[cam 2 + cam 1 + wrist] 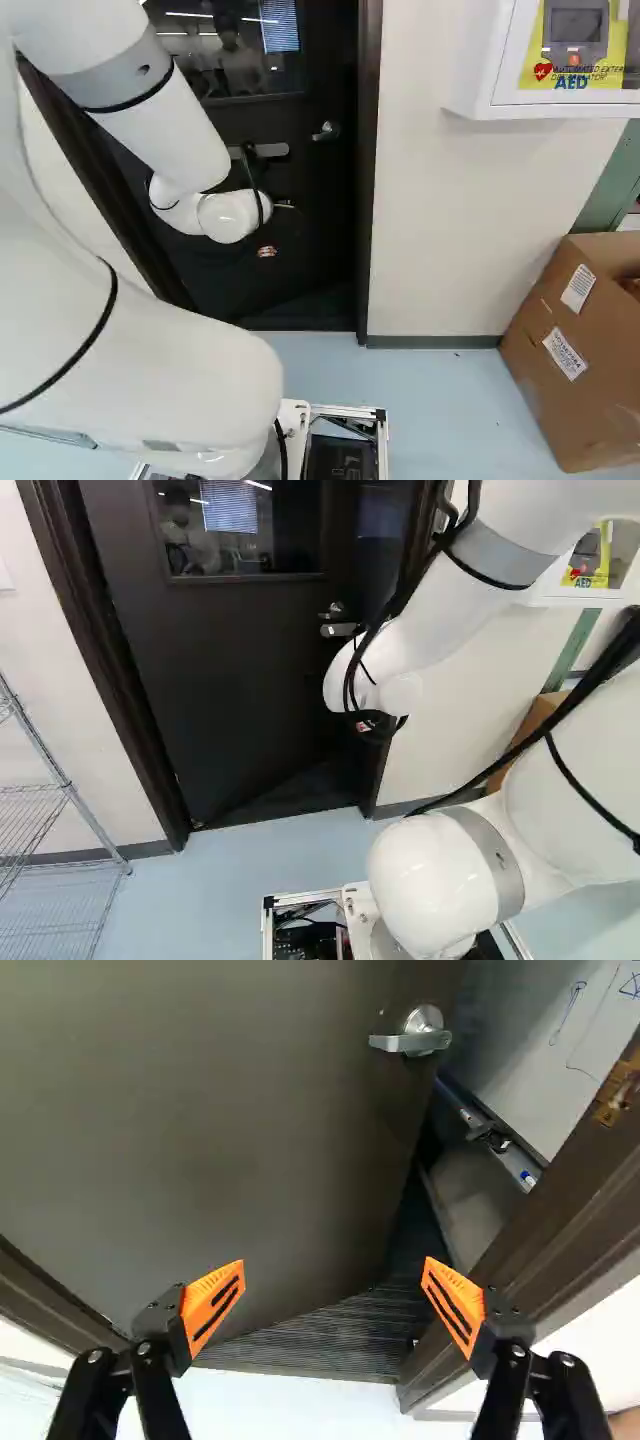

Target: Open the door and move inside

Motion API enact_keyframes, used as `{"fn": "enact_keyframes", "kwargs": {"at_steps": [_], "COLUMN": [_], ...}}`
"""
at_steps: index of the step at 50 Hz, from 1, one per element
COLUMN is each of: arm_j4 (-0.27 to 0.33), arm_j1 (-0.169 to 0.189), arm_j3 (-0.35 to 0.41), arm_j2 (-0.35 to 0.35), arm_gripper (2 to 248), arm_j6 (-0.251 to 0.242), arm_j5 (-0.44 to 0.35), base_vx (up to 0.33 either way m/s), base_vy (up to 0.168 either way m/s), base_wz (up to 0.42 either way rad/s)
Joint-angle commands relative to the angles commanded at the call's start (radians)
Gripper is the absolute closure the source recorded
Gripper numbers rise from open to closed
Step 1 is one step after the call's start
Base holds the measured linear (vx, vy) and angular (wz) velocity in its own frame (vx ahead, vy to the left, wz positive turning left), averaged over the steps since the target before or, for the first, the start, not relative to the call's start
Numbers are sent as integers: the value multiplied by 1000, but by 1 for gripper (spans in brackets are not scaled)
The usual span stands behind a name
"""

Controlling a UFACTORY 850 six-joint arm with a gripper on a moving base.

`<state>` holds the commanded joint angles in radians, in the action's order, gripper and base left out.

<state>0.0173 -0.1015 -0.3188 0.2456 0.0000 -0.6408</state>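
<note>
My gripper (267, 251) is largely hidden behind its own wrist in the right base view, in front of the dark door (310, 215). In the wrist view the gripper (335, 1285) has its orange-padded fingers wide apart, with nothing between them. Ahead of it the door (220, 1130) stands ajar, swung inward, with a gap between its free edge and the brown frame (540, 1210). The silver lever handle (412, 1040) sits near that free edge, farther ahead than the fingers and untouched.
Through the gap show a whiteboard (550, 1040) and dark ribbed flooring (330, 1335). A wire shelf (60, 790) stands left of the doorway. To its right are a wall-mounted AED box (480, 70) and a cardboard box (560, 350) on the floor.
</note>
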Motion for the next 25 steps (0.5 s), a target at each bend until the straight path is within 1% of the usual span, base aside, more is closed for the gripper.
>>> {"fn": "enact_keyframes", "kwargs": {"at_steps": [25], "arm_j4": [0], "arm_j1": [0], "arm_j3": [0], "arm_j2": [0], "arm_gripper": [3], "arm_j6": [0], "arm_j5": [0], "base_vx": [141], "base_vy": [100], "base_wz": [-20]}}
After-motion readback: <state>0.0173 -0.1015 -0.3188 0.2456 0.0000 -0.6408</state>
